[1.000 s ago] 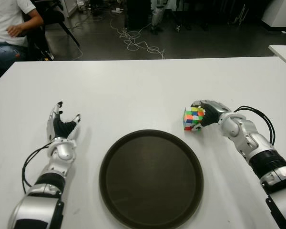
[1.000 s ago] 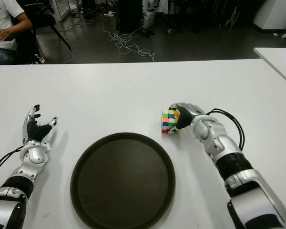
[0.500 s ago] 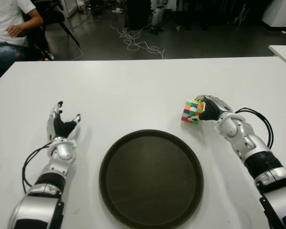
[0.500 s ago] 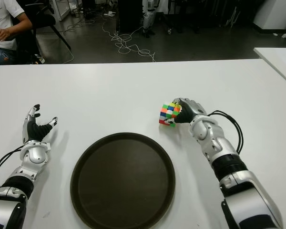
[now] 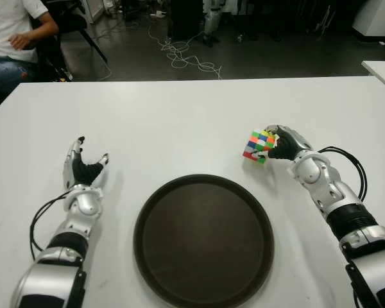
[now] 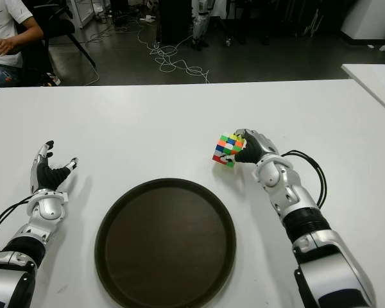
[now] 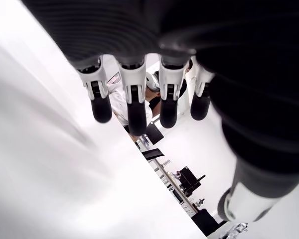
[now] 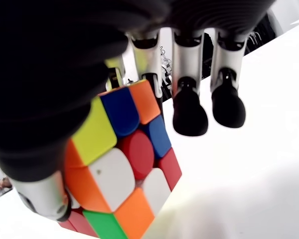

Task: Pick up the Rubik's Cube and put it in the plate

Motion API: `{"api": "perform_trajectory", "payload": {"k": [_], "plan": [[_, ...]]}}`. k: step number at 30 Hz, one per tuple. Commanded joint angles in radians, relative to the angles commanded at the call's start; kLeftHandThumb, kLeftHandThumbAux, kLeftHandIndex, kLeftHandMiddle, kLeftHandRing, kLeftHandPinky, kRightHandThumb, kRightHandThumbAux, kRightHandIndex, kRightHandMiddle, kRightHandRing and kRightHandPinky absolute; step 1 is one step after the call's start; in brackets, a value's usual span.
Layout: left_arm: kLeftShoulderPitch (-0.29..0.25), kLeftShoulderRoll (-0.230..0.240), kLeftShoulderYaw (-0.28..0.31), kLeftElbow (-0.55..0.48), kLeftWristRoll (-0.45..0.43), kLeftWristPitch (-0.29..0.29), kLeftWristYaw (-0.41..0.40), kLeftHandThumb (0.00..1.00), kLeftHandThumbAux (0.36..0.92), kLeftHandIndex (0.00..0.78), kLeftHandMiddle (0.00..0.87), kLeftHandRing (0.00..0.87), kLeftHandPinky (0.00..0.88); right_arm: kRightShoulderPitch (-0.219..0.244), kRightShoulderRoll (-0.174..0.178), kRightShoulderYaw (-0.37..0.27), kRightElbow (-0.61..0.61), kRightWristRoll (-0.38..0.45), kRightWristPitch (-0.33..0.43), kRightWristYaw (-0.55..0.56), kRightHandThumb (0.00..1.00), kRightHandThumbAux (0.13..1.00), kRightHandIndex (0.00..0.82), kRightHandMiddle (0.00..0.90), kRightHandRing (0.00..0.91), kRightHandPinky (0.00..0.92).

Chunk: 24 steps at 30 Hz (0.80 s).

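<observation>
- The Rubik's Cube is gripped, tilted, by the right hand, beyond the plate rim.
- The left hand is held open and empty, left of the plate.

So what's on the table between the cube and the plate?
Nothing: both eye views show bare white table between the cube, gripped by the right hand, and the plate. The left hand is idle, left of the plate.
</observation>
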<state>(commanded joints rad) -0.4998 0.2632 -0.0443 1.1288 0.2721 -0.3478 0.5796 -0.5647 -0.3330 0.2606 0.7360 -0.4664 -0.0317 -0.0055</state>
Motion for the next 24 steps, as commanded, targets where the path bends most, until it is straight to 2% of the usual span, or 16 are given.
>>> {"api": "perform_trajectory", "payload": {"k": [20,24], "plan": [[-0.003,0.001,-0.003,0.002,0.003,0.007,0.002,0.21,0.712,0.089,0.136,0.126,0.108,0.0,0.0,0.003,0.003,0.005,-0.005,-0.011,0.7,0.723,0.436,0.778,0.762,0.746],[-0.003,0.0,0.0,0.005,0.0,0.005,0.002,0.203,0.706,0.089,0.138,0.127,0.105,0.006,0.01,-0.017,0.001,0.027,-0.02,-0.024,0.7,0.723,0.437,0.778,0.762,0.745]]}}
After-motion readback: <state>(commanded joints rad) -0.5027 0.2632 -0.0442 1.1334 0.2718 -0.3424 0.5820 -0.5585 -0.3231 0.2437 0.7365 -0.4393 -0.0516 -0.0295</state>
